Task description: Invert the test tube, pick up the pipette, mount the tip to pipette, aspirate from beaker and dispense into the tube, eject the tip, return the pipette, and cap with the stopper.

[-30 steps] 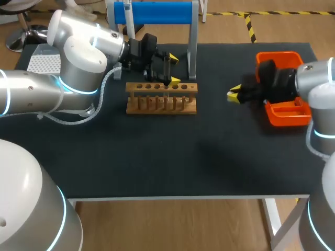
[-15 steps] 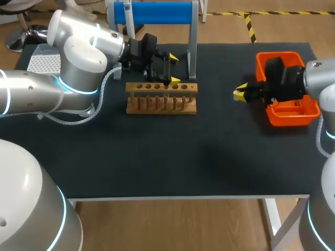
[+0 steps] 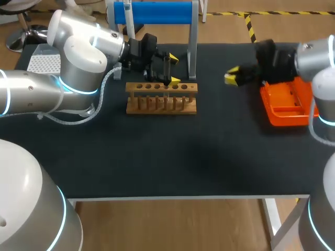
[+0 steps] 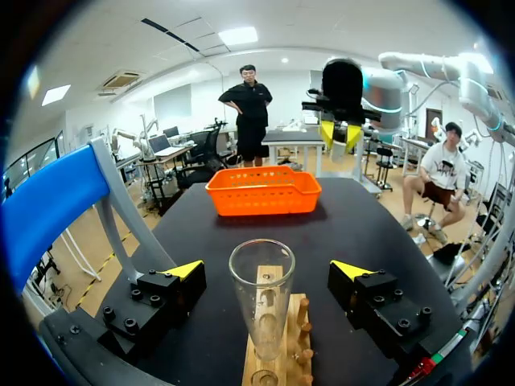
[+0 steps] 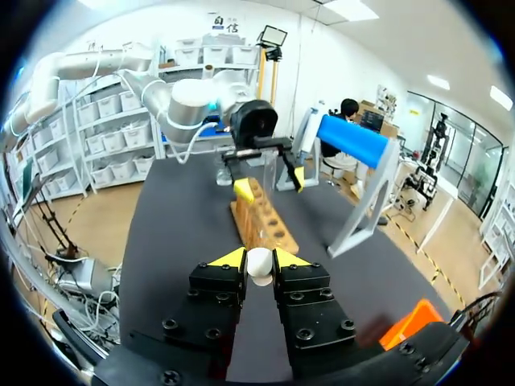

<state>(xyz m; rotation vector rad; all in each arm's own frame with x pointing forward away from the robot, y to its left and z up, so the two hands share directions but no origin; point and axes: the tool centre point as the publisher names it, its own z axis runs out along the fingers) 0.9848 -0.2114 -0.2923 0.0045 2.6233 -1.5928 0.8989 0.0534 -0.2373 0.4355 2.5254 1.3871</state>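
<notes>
Table: black-topped table [image 3: 209,151], carrying every item listed below.
Test tube rack: wooden test tube rack [image 3: 161,98], a row of holes along its top bar, standing just in front of the blue roller stand.
Test tube: clear glass test tube [image 4: 261,297], upright in a hole of the rack, open mouth upward, no stopper on it.
Left gripper: left gripper [image 3: 172,69] over the rack; in the left wrist view its fingers [image 4: 181,277] are spread wide, one on each side of the tube, and neither touches the glass.
Right gripper: right gripper [image 3: 232,77] above the table, between the rack and the orange basket, its tips pointing toward the rack.
Right gripper grip: fingers [image 5: 229,261] pressed in from both sides, pinching the stopper.
Stopper: small white rounded stopper [image 5: 259,265], clamped between the yellow tips, well apart from the tube.
Orange basket: orange basket [image 3: 287,104] near the table's right edge, beside the right arm's wrist; nothing can be made out inside it.
Blue roller stand: blue cylinder on a grey frame [image 3: 157,11] at the table's far edge, behind the rack.
Perforated box: white perforated box [image 3: 43,63] at the far left corner, partly hidden by the left arm.
</notes>
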